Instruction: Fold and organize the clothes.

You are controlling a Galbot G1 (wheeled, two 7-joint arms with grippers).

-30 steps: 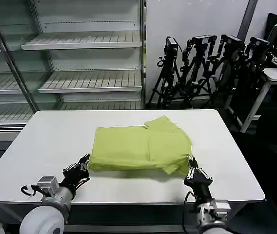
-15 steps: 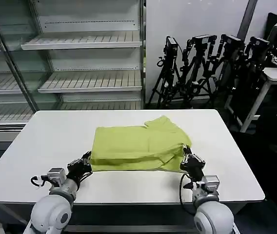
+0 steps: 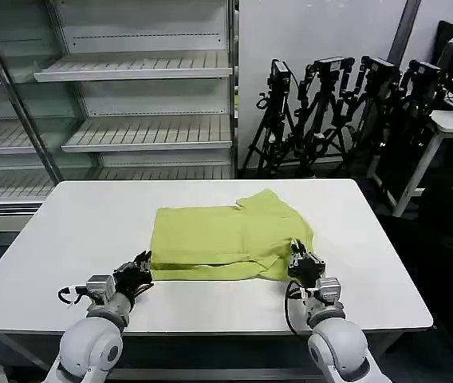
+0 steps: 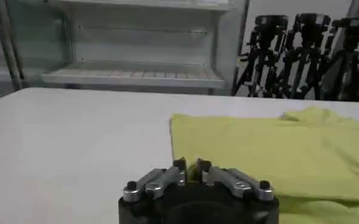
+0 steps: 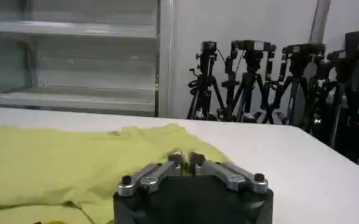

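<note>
Lime T-shirt (image 3: 226, 242) lying partly folded at mid-table (image 3: 75, 231). Left gripper (image 3: 137, 268) and right gripper (image 3: 300, 262) set at the near hem corners, fingertips pinched together on the fabric edge, probably to carry the hem away for another fold. No print or lettering visible.

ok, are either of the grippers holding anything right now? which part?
Both look pinched on the T-shirt: the left gripper at its near left corner, the right gripper at the near right edge. Both pairs of fingertips are nearly closed, with cloth between them.
</note>
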